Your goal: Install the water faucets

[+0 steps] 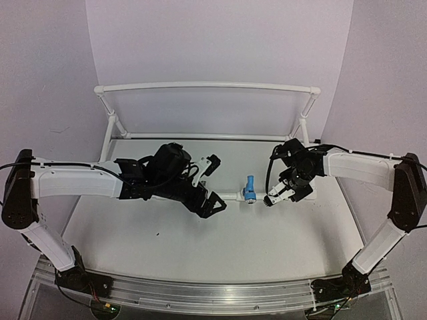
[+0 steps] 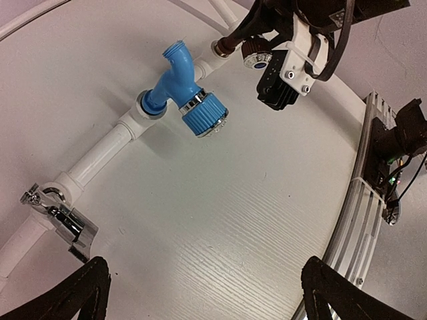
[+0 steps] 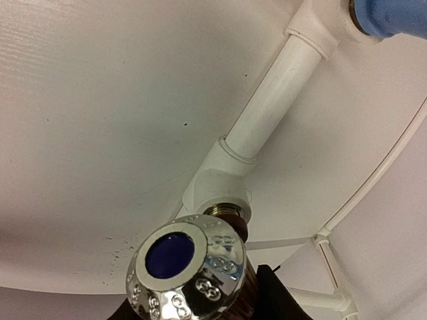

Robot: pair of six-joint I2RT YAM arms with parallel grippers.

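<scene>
white tabletop (image 1: pixel 200 253) from above: the pipe frame (image 1: pixel 200 85) has its near bar running left to right, with the light blue faucet (image 1: pixel 249 190) seated on it between the arms. the left gripper (image 1: pixel 217 183) is spread wide on one side of it, the right gripper (image 1: pixel 273 197) just beside it on the other.

left wrist view: the grey metal faucet (image 2: pixel 63 217) sits further along that bar.

right wrist view: the red-brown faucet (image 3: pixel 193 263) stands in its socket (image 3: pixel 220 180), axis toward the camera, between the part-closed right jaws; i cannot tell whether they pinch it.
</scene>
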